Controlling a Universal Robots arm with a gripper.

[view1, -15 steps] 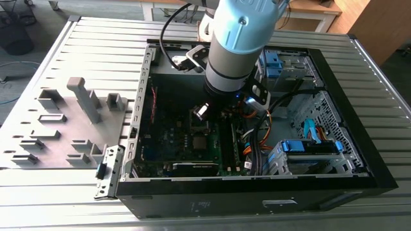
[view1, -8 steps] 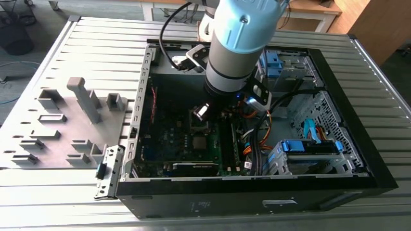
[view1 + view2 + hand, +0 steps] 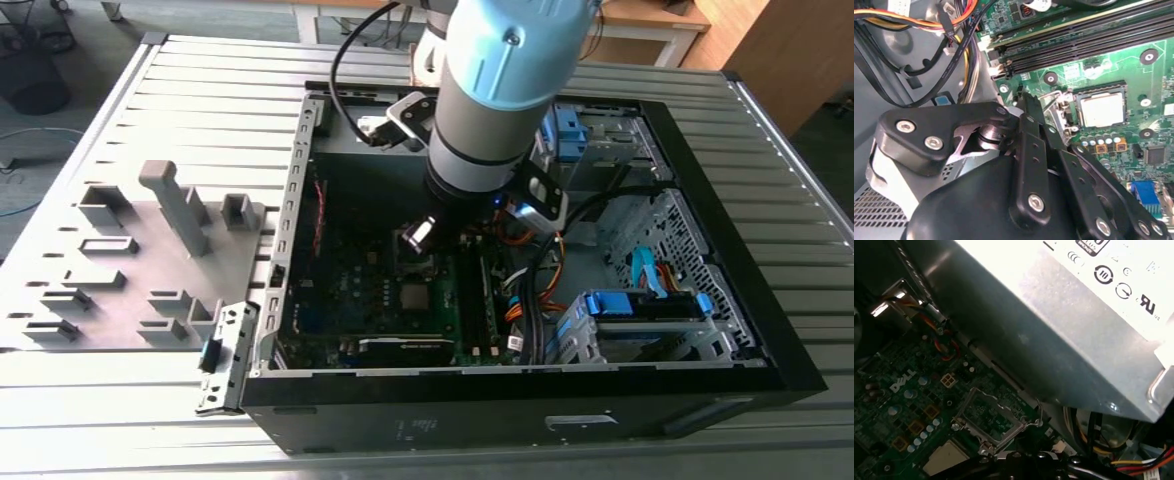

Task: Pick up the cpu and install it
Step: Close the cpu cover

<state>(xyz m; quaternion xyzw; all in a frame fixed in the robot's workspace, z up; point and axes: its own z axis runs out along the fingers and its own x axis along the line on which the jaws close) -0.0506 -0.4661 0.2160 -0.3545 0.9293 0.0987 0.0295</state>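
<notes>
In the second wrist view, see the cpu [image 3: 1102, 109] lying flat in the socket [image 3: 1080, 92] on the green board [image 3: 1074, 70], close beside the gripper [image 3: 1026, 104], pinched narrow, seemingly holding nothing.

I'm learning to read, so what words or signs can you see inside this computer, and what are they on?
Motherboard: one white printed word, a maker's name, not spelled out here.
Label on the grey metal box: round signs and cut-off letters, readable only in part.
Computer case, outer wall: small white marks, too small to read.
Cpu: plain face, no print seen.
</notes>
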